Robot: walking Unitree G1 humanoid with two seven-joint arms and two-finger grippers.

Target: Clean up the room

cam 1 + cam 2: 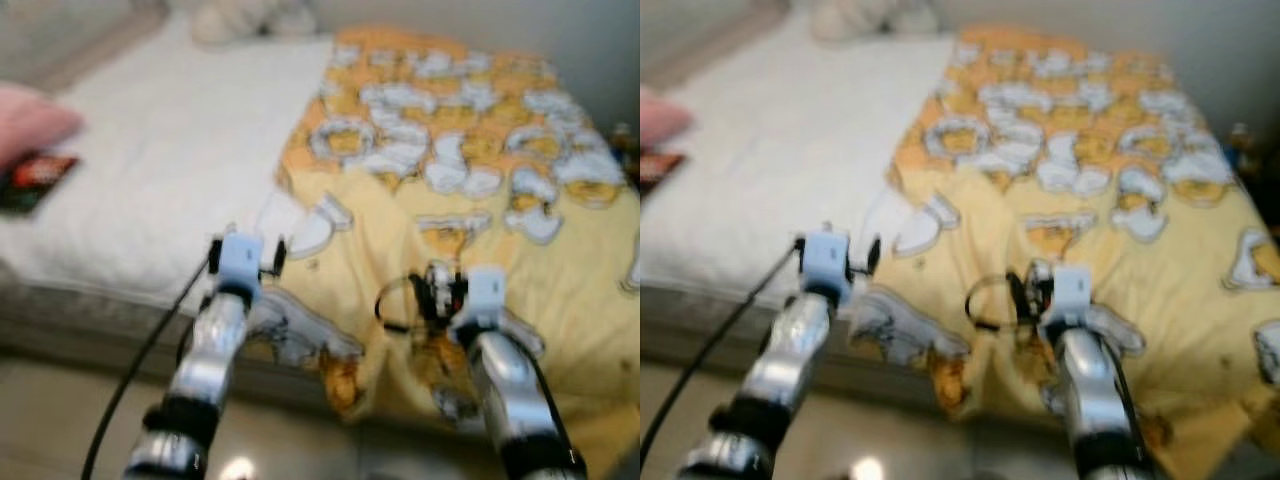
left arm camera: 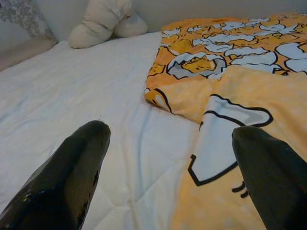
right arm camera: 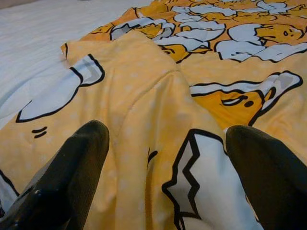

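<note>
With both tools spread wide and empty, the left tool (image 2: 168, 177) and right tool (image 3: 165, 175) are held low over the near edge of the yellow blanket (image 1: 470, 200) rumpled on the bed (image 1: 160, 150), which apparently must next be gripped and straightened.

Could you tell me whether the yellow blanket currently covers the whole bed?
No, the yellow blanket covers the bed's right part, leaving the white mattress bare on the left.

white sheet (image 1: 170, 150) bare; blanket (image 1: 480, 200) rumpled
</note>
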